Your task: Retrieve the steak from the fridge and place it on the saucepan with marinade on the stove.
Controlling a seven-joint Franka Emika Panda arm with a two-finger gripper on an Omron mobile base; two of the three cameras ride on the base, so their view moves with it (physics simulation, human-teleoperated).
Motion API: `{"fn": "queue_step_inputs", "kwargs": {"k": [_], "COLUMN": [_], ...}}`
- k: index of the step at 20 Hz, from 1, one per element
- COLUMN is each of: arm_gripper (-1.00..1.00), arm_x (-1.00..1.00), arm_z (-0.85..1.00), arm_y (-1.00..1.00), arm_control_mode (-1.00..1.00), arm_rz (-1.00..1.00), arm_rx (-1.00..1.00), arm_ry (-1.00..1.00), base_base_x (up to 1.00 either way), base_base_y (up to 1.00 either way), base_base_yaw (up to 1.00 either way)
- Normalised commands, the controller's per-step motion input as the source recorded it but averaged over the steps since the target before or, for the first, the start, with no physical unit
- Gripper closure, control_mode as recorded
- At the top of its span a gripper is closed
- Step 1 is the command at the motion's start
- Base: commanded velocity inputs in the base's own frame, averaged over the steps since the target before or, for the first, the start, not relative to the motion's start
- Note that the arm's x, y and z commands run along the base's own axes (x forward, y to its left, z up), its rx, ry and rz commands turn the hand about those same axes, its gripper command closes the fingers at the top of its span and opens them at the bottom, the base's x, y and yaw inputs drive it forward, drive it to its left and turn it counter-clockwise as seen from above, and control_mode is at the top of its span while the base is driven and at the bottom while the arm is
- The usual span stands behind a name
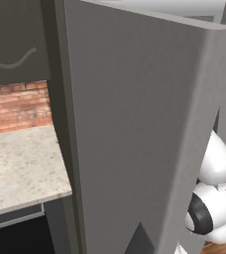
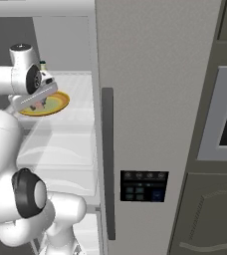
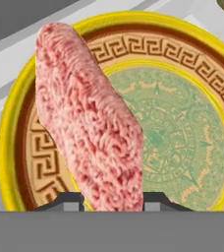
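— So where is the steak (image 3: pixel 92 128) right now?

— Inside the fridge (image 2: pixel 150 74), on the round yellow plate (image 3: pixel 182 123) that sits on a pale shelf (image 2: pixel 75 119). From the hand view the pinkish slab runs right down between the two dark fingertips (image 3: pixel 65 199), one on each side of it.

— Is the claw actually holding it?

— The gripper (image 2: pixel 36 102) looks pinched onto the steak — the tips sit tight against both edges of the meat, with no gap showing. Whether the meat has left the plate I cannot tell.

— What makes this step go well?

— Squeeze firmly before lifting, I'd say; the piece is flat and soft, so a loose pinch could let it slide out. Then rise straight up off the plate so the plate is not dragged along the shelf.

— Anything to watch on the way out?

— The open fridge door (image 1: pixel 135 124) stands close beside the arm, so I'd withdraw the hand along the shelf line, keeping clear of the compartment walls, before turning toward the stove.
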Motion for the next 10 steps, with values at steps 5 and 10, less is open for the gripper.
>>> {"fn": "queue_step_inputs", "kwargs": {"k": [5,10], "arm_gripper": [1.00,1.00], "arm_x": [-0.41,-0.62], "arm_z": [0.34,0.28], "arm_y": [-0.44,-0.65], "arm_control_mode": [-1.00,-1.00], "arm_rz": [-0.07,-0.10], "arm_rx": [0.05,0.06], "arm_ry": [-0.01,0.00], "base_base_x": [0.00,0.00], "base_base_y": [0.00,0.00], "base_base_yaw": [0.00,0.00]}}
